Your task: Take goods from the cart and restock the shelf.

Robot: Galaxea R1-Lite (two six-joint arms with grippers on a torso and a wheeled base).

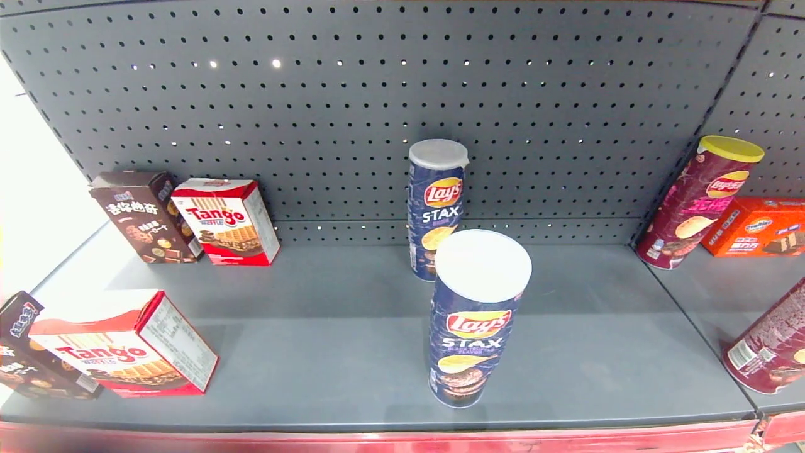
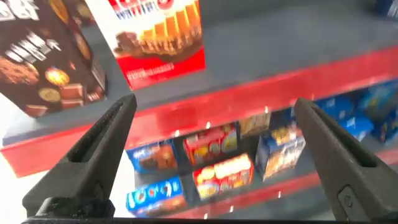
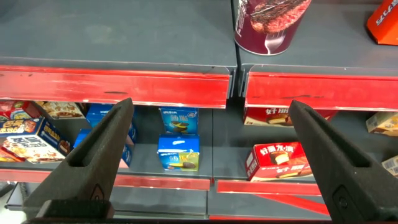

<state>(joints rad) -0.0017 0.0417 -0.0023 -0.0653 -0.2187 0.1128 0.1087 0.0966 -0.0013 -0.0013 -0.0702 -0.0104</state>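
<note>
On the grey shelf (image 1: 327,352) two dark blue chip cans stand upright, one near the front (image 1: 473,321) and one behind it by the pegboard (image 1: 435,207). Red and white wafer boxes (image 1: 129,352) (image 1: 227,220) and brown biscuit boxes (image 1: 146,217) (image 1: 31,362) sit on the shelf's left side. My left gripper (image 2: 211,118) is open and empty in front of the red shelf edge (image 2: 249,93), facing a wafer box (image 2: 158,37) and a brown box (image 2: 46,56). My right gripper (image 3: 208,118) is open and empty before the red shelf edge (image 3: 124,84), below a maroon can (image 3: 268,22).
Maroon chip cans (image 1: 695,201) (image 1: 770,349) and an orange box (image 1: 758,226) stand on the neighbouring shelf to the right. Lower shelves hold blue and red snack boxes (image 3: 178,146) (image 3: 280,158) (image 2: 217,162). The shelf has bare room either side of the blue cans.
</note>
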